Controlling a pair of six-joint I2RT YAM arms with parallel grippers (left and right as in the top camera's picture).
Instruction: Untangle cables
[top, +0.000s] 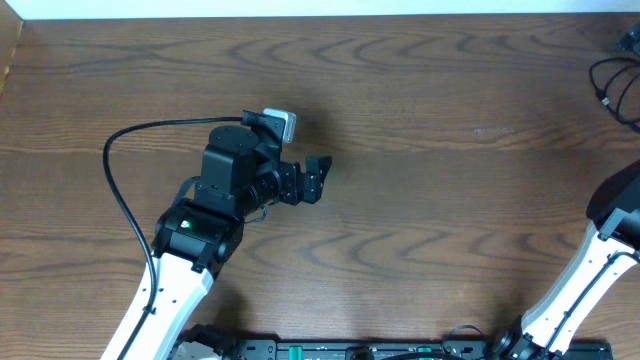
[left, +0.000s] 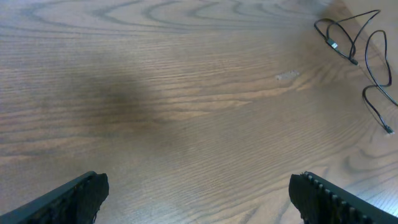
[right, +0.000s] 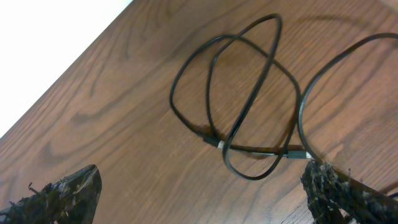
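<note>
Cables (right: 249, 106): black tangle lies at far right corner of surface (top: 430, 230), just ahead of right claw (right: 199, 193), wide, empty; left claw (left: 199, 196) wide, well apart.

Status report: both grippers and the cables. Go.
Left gripper open, empty, over table. Right gripper open, above black cables, looped and crossed. Nothing in the way.

White-shelled left arm (top: 165, 290) with black joint housings; a thick black cord (top: 112, 175) loops behind its black left end effector (top: 320, 178), with a silver camera block (top: 281, 123) beside it and a small green light (top: 185, 223) further back
</note>
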